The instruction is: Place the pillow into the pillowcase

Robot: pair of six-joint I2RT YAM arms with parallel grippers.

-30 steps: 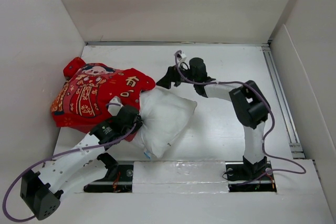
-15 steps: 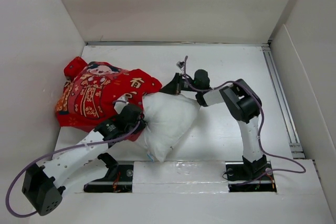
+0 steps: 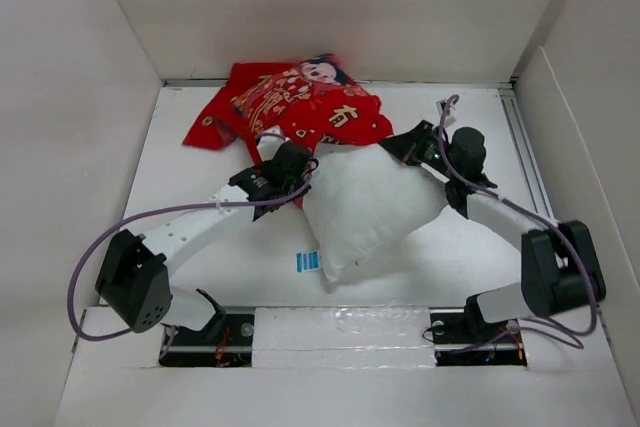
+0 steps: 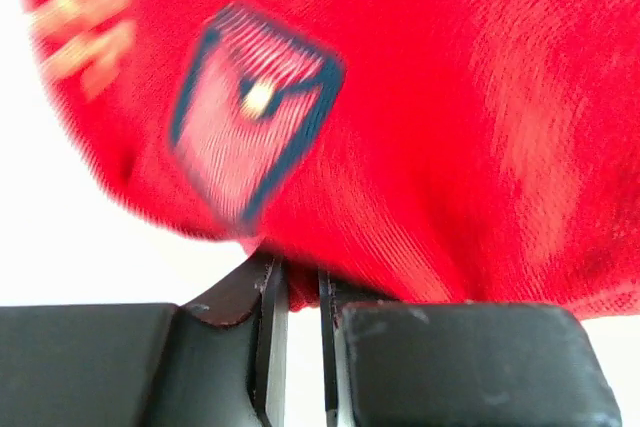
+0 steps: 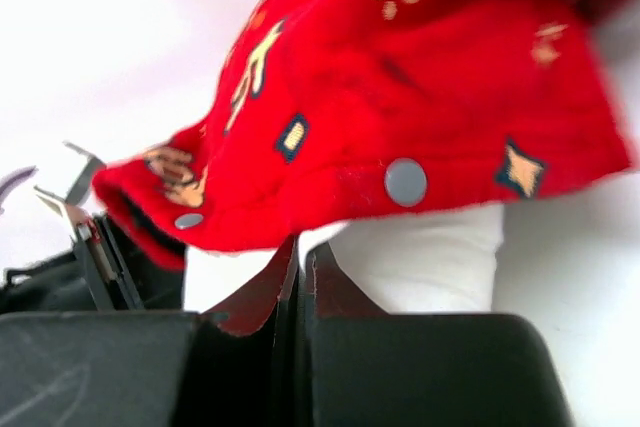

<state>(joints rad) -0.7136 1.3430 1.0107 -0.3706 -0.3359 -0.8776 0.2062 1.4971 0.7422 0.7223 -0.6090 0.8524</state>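
The left gripper (image 4: 295,282) pinches the pillowcase (image 3: 300,97) hem tight and the right gripper pinches the pillow just by it, likely to work the pillow in. The pillow (image 3: 365,207) lies between them, its far edge under that hem.

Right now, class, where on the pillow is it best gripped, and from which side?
I'd pinch the pillow at its near corner, coming from the near side: that end lies bare and pointed, while the far end meets the pillowcase.
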